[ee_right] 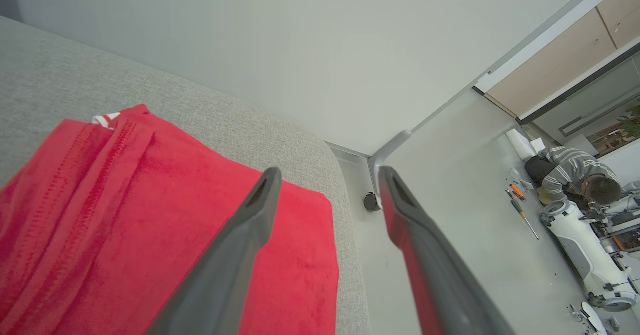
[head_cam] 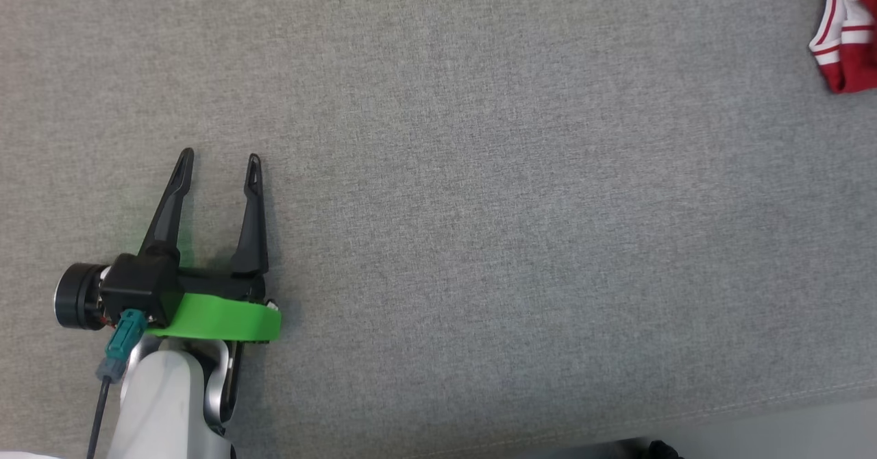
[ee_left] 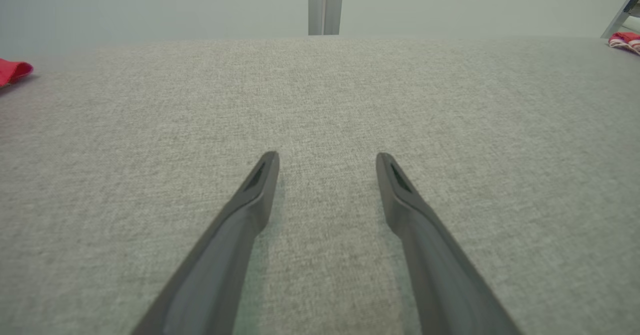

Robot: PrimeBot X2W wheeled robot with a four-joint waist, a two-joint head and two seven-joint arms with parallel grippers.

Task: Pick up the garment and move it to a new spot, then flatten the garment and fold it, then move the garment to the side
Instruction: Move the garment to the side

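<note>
The left end effector (head_cam: 220, 155) is resting open over the grey surface (head_cam: 514, 205); the right end effector (ee_right: 328, 171) is hovering open above the red garment (ee_right: 110, 215).

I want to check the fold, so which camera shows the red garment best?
The right wrist view: the red garment lies close, its stitched seams plain. The head view catches a red-and-white corner at upper right; the left wrist view, a far-off bit at right.

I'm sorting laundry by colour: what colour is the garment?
Red with white stripes; the garment shows best in the right wrist view.
</note>
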